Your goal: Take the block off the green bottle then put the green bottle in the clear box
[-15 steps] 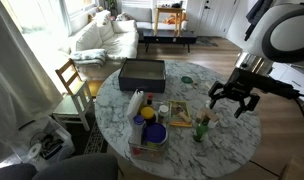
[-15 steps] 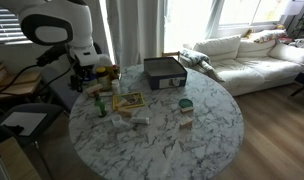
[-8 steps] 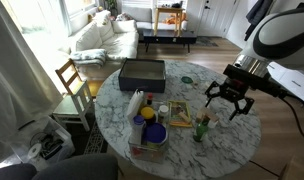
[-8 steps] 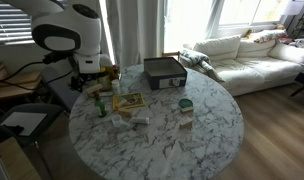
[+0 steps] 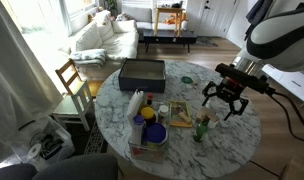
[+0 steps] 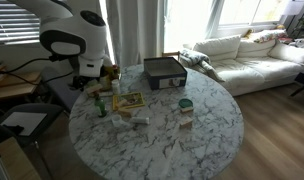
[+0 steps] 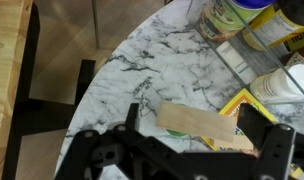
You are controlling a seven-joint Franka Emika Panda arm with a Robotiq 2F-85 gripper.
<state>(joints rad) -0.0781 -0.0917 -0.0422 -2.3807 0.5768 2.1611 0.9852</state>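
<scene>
The green bottle (image 5: 201,130) stands near the edge of the marble table, with the pale block (image 5: 202,119) lying across its top. It also shows in an exterior view (image 6: 101,107). In the wrist view the block (image 7: 197,123) is a flat pale wooden slab, and a bit of the green bottle (image 7: 175,132) shows under it. My gripper (image 5: 224,100) is open and empty, hovering just above and beside the bottle. In the wrist view its fingers (image 7: 132,116) straddle the block without touching it. The clear box (image 5: 149,143) holds several containers.
A dark rectangular box (image 5: 142,72) sits at the far side of the table. A white bottle (image 5: 137,103) is in the clear box, and a flat yellow item lies beside it. A flat green lid lies mid-table. A wooden chair (image 5: 72,80) stands beside the table.
My gripper has moved in over the table toward the green bottle and slightly down. It stays open. The bottle and block have not moved.
</scene>
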